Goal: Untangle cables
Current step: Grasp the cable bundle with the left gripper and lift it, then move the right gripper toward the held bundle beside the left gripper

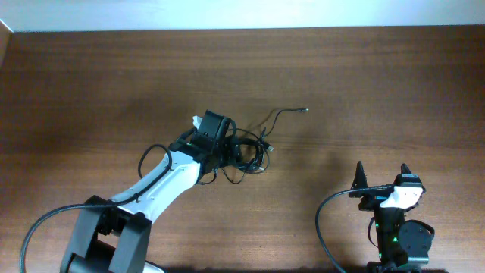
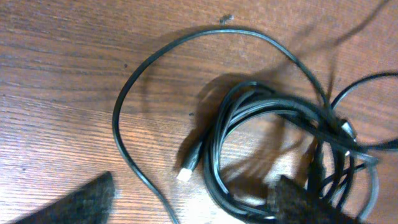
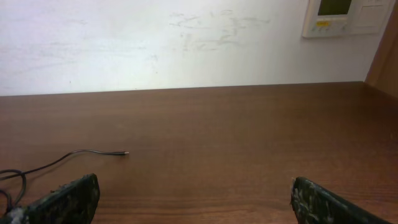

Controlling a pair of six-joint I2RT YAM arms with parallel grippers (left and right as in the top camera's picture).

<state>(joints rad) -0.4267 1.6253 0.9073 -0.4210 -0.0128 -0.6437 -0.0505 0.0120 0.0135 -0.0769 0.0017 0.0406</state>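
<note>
The cables (image 1: 256,155) lie as a tangle of thin black cords near the table's middle, and one loose end (image 1: 303,111) trails off to the upper right. In the left wrist view the cables (image 2: 273,118) form a coil with a wide loop to its left, and a white-tipped plug (image 2: 185,173) lies inside that loop. My left gripper (image 2: 196,182) is open just above them, straddling the plug and the coil's edge, its right finger (image 2: 305,202) over the coil. My right gripper (image 1: 381,176) stands open at the near right, well away from the tangle, with nothing in it.
The right wrist view shows bare brown wood, a thin cable end (image 3: 93,151) at the left, and a white wall with a thermostat (image 3: 333,17) behind the table's far edge. The left arm's own thick black cable (image 1: 45,224) loops near its base.
</note>
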